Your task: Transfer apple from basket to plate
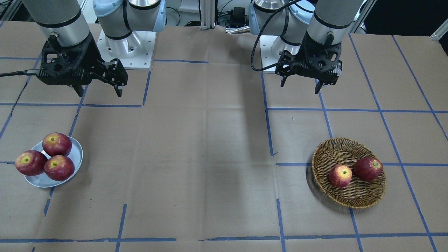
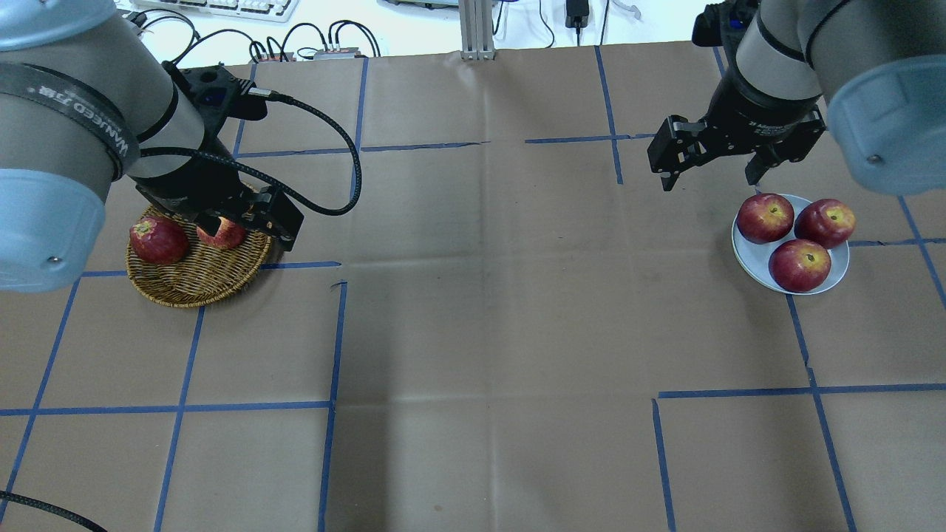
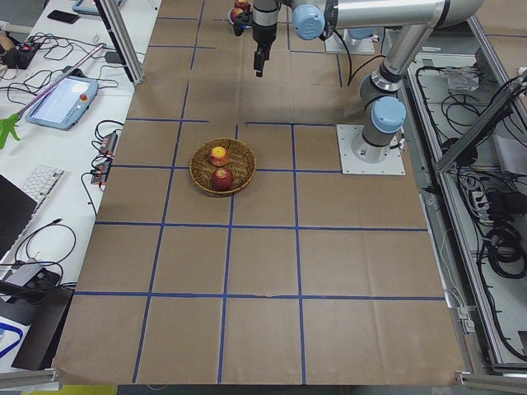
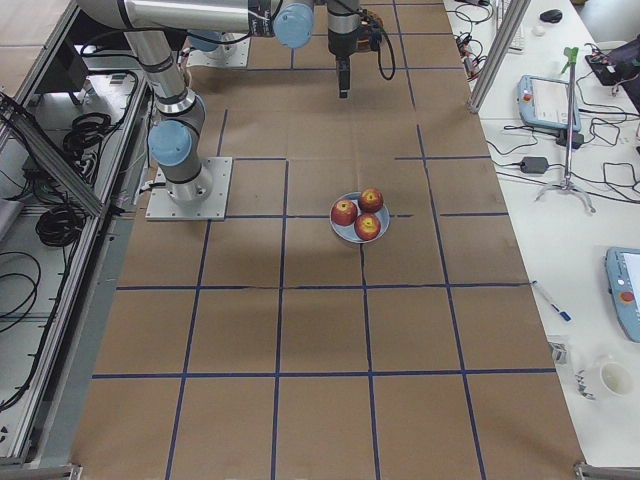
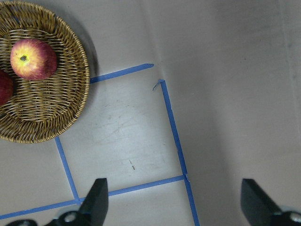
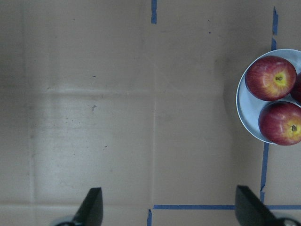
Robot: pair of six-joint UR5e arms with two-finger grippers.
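Observation:
The paler apple point(image 1: 340, 175) with a yellow blush lies in the wicker basket point(image 1: 336, 150) beside a dark red apple point(image 1: 368, 168). In the left wrist view the apple point(image 5: 33, 59) and basket point(image 5: 56, 108) are at the upper left. My left gripper point(image 1: 300, 85) is open and empty, raised above the table on the robot's side of the basket. In the overhead view the left arm partly hides the apple point(image 2: 222, 235). The plate point(image 1: 42, 181) holds three dark red apples. My right gripper point(image 1: 99, 91) is open and empty, raised near the plate point(image 2: 748, 255).
The table is covered in brown paper with a grid of blue tape lines. The plate's three apples point(image 2: 765, 218), point(image 2: 824, 222), point(image 2: 800, 264) fill most of it. The plate's rim point(image 6: 244, 106) shows at the right edge of the right wrist view.

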